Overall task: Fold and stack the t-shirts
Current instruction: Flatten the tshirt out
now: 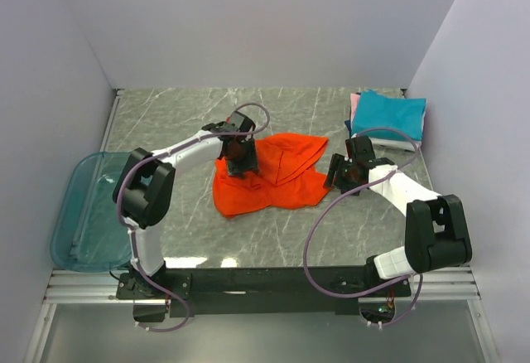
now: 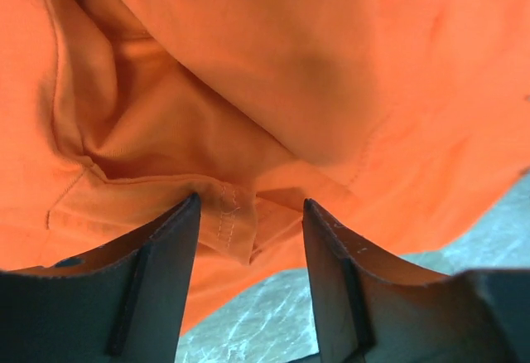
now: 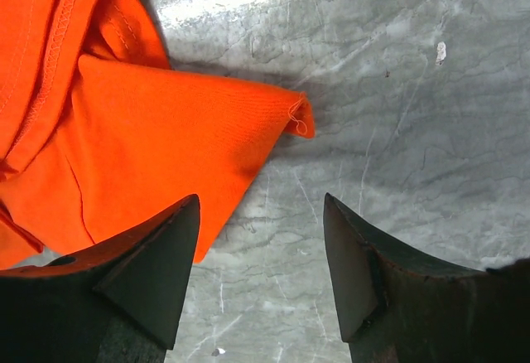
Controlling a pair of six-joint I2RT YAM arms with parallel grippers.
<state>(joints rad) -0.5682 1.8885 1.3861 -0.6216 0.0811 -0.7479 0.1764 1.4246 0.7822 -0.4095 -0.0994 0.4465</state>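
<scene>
A bright orange-red t-shirt (image 1: 273, 178) lies crumpled in the middle of the grey marble table. My left gripper (image 1: 241, 157) is over its left upper part; in the left wrist view the gripper (image 2: 251, 214) is open with a stitched hem fold of the shirt (image 2: 248, 89) between the jaws, not pinched. My right gripper (image 1: 346, 174) is open just right of the shirt; in the right wrist view the gripper (image 3: 261, 214) is over bare table beside a corner of the shirt (image 3: 166, 131). Folded teal, pink and white shirts (image 1: 389, 116) are stacked at the back right.
A translucent blue-green plastic bin (image 1: 87, 210) sits on the table's left edge. White walls close in the left, back and right. The arms' black base rail (image 1: 265, 280) runs along the near edge.
</scene>
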